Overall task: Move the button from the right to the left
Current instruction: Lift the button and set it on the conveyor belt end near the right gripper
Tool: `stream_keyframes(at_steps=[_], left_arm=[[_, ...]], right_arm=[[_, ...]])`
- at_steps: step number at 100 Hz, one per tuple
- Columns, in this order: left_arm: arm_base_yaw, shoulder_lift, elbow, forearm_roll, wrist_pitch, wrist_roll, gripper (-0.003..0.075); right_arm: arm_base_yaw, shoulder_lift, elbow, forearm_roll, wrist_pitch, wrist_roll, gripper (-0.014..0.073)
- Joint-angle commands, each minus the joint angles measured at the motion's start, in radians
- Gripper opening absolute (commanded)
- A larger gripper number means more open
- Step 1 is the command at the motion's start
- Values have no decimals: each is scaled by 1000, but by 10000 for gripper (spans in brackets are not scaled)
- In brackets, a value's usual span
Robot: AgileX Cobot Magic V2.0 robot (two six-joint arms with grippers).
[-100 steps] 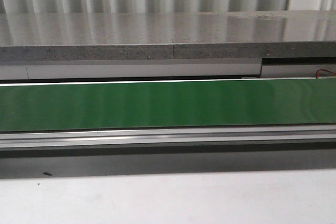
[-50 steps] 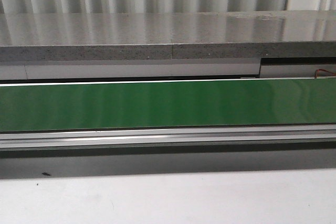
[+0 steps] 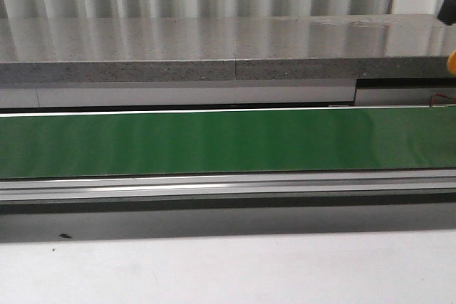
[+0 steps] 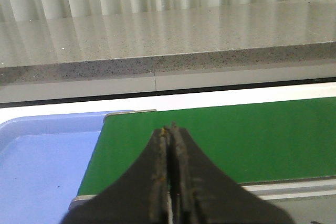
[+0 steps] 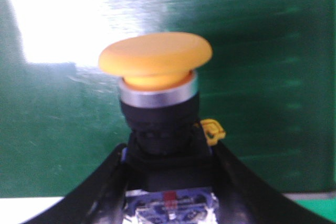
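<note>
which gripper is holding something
The right gripper: its fingers clamp the yellow-capped button over the green belt. The left gripper is shut on nothing.

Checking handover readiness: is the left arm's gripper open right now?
No, the left gripper has its fingers pressed together with nothing between them, above the green belt.

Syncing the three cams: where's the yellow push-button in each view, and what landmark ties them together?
Front view: only a sliver of the button at the right edge, above the green belt.
Left wrist view: not in it; the left gripper is shut and empty.
Right wrist view: centre, gripped by the right gripper.
Shared landmark: the green belt, in all three.
</note>
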Motion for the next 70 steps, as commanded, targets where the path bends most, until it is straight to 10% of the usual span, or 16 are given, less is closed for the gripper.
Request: stream_keyframes(at_steps=[1,22,46,70], left_arm=[[-3,-31,38,1,-77,-12,-20],[-3,-31,38,1,-77,-12,-20],[-3,-31,38,1,-77,-12,-20],[-3,-31,38,1,-77,-12,-20]], right_arm=[[27,-1,-22,-2,-38,27,121],[37,68,-22,-2,-79,44,157],[38,52,-22,7,-69,42,643],[136,-79,-20,9,-67,20,652]])
